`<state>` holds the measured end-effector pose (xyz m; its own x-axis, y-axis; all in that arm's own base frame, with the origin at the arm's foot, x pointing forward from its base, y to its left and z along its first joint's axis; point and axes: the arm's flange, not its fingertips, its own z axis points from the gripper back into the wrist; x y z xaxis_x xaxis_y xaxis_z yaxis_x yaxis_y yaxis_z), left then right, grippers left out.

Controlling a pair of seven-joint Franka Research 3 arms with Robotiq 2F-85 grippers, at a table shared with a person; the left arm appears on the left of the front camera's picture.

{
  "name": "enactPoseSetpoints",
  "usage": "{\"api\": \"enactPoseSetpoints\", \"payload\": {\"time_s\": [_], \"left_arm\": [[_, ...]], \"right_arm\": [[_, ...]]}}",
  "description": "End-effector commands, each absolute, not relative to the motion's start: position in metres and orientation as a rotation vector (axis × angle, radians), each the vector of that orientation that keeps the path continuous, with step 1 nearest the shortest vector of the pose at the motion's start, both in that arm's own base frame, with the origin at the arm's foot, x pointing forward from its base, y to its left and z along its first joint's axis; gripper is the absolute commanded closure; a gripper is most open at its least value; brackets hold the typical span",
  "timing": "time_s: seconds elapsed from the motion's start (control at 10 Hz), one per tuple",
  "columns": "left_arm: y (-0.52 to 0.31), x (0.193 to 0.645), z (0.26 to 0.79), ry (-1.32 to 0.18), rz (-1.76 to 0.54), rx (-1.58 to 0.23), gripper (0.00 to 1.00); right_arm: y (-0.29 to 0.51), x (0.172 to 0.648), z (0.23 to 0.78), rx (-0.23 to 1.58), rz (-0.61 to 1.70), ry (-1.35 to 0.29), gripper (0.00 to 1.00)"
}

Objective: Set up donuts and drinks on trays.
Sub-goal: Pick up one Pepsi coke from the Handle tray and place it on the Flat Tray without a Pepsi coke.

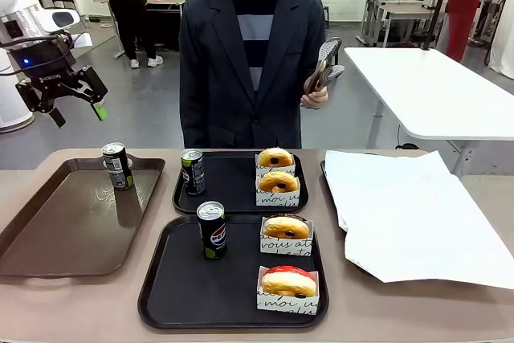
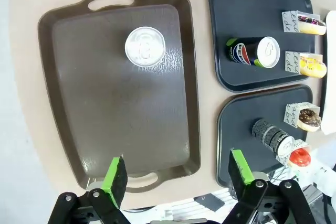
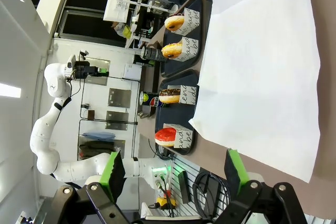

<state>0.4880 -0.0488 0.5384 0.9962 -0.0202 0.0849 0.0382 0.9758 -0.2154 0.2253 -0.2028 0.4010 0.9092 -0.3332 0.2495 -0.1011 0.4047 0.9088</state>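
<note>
- Front view: two black trays are seen side by side in depth on the desk (image 1: 48,311). The near tray (image 1: 173,299) carries one can (image 1: 212,230) and two sleeved donuts (image 1: 287,227); the far tray (image 1: 233,198) carries one can (image 1: 192,171) and two donuts (image 1: 277,182). A third can (image 1: 117,165) stands on the brown tray (image 1: 56,238), so the setting-up is judged nearly done, with that can possibly left over. The left gripper (image 1: 77,112) is held high above the brown tray, fingers spread wide and empty. Tongs (image 1: 325,66) are held by the person.
- Left wrist view: the silver top of the third can (image 2: 145,46) is seen from above on the brown tray (image 2: 63,103), well ahead of the wide, empty green-padded fingers (image 2: 115,176).
- Right wrist view: the right gripper (image 3: 176,174) is seen with fingers wide apart, nothing held, off to the side of the white paper sheet (image 3: 262,66).
</note>
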Motion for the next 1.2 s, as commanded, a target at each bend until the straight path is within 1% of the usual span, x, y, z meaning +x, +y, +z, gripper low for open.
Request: {"api": "enactPoseSetpoints", "payload": {"time_s": [0.0,0.1,0.2,0.3,0.5,0.6,0.8,1.0,1.1], "left_arm": [[-0.050,0.487,0.544,-0.075,-0.034,-0.219,0.00],[-0.049,0.488,0.538,-0.082,-0.029,-0.219,0.00],[-0.020,0.493,0.539,-0.031,-0.006,-0.408,0.00],[0.013,0.493,0.534,0.002,0.003,-0.542,0.00],[0.067,0.482,0.501,-0.022,-0.006,-0.766,0.00],[0.084,0.480,0.484,-0.015,0.002,-0.852,0.00],[0.104,0.478,0.450,0.101,0.031,-0.999,0.00],[0.115,0.470,0.422,0.126,-0.023,-1.151,0.00],[0.122,0.464,0.418,0.148,-0.045,-1.199,0.00]], "right_arm": [[-0.203,0.227,0.400,1.169,-0.141,-0.453,0.00],[-0.203,0.227,0.400,1.169,-0.141,-0.453,0.00],[-0.203,0.227,0.400,1.169,-0.141,-0.453,0.00],[-0.203,0.227,0.400,1.169,-0.141,-0.453,0.00],[-0.203,0.227,0.400,1.169,-0.141,-0.453,0.00],[-0.203,0.227,0.400,1.169,-0.141,-0.453,0.00],[-0.203,0.227,0.400,1.169,-0.141,-0.453,0.00],[-0.203,0.227,0.400,1.169,-0.141,-0.453,0.00],[-0.203,0.227,0.400,1.169,-0.141,-0.453,0.00]]}}
